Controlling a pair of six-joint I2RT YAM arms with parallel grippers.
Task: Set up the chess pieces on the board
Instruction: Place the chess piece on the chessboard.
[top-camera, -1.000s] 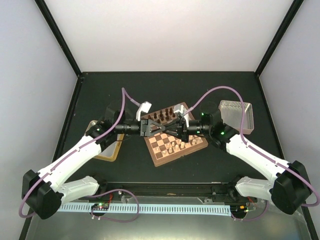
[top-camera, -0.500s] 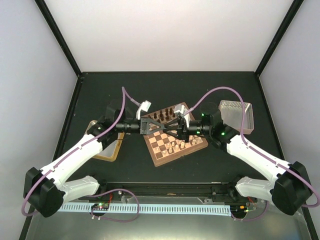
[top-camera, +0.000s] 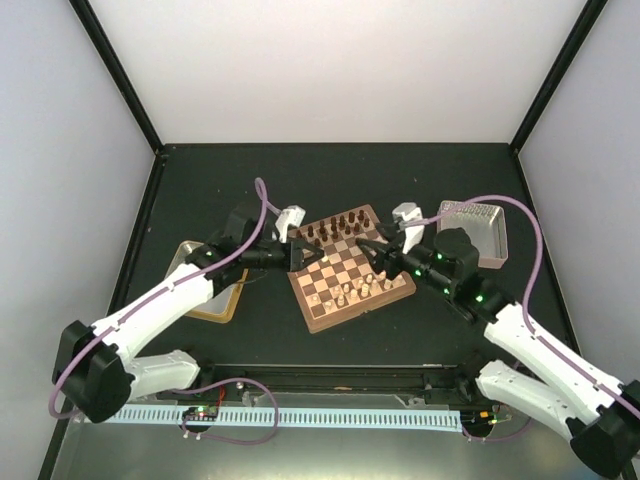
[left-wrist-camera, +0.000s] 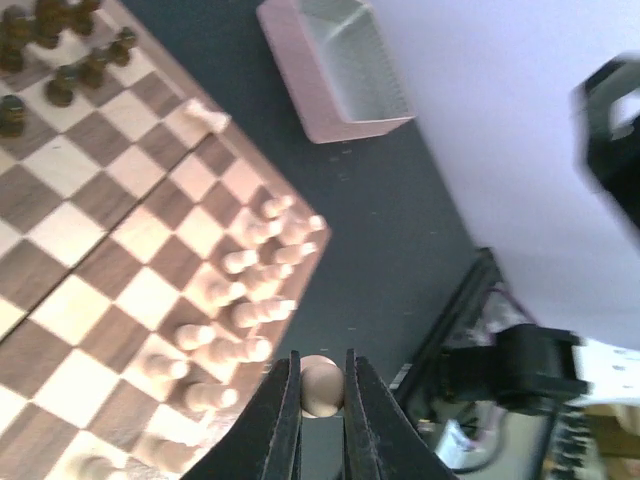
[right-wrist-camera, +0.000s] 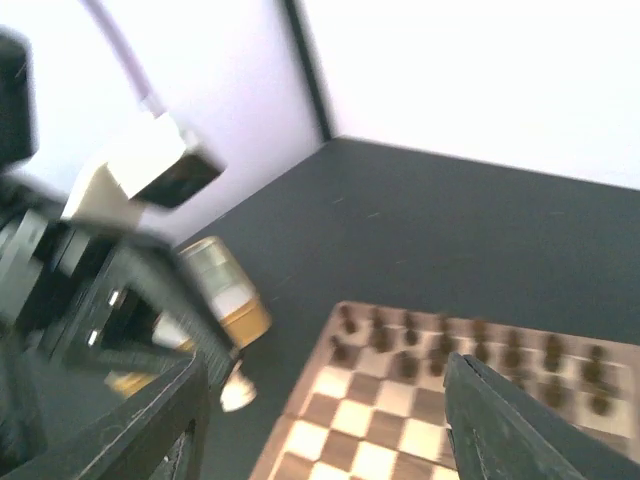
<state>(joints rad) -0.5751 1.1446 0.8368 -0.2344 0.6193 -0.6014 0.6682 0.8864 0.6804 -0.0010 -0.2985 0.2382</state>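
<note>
The board (top-camera: 345, 262) lies tilted at the middle of the table. Cream chess pieces (top-camera: 358, 291) stand in rows along its near edge, also seen in the left wrist view (left-wrist-camera: 250, 300); one cream piece (left-wrist-camera: 208, 115) lies on its side farther up the board. My left gripper (top-camera: 307, 256) hovers over the board's left edge, shut on a cream piece (left-wrist-camera: 320, 385) whose round end shows between the fingers. That held piece (right-wrist-camera: 237, 393) also appears in the right wrist view. My right gripper (top-camera: 376, 250) is over the board's right part, jaws wide open and empty (right-wrist-camera: 325, 425).
Dark chessmen (top-camera: 335, 225) fill the board's far rows. A gold-rimmed tray (top-camera: 205, 292) sits left of the board. A pinkish metal tray (top-camera: 478, 232) stands at the right. Black frame posts rise at the table's back corners.
The two grippers met tip to tip over the board. The left one shut on the cream piece, the right one opened and drew back to the right, and the left sank a little.
</note>
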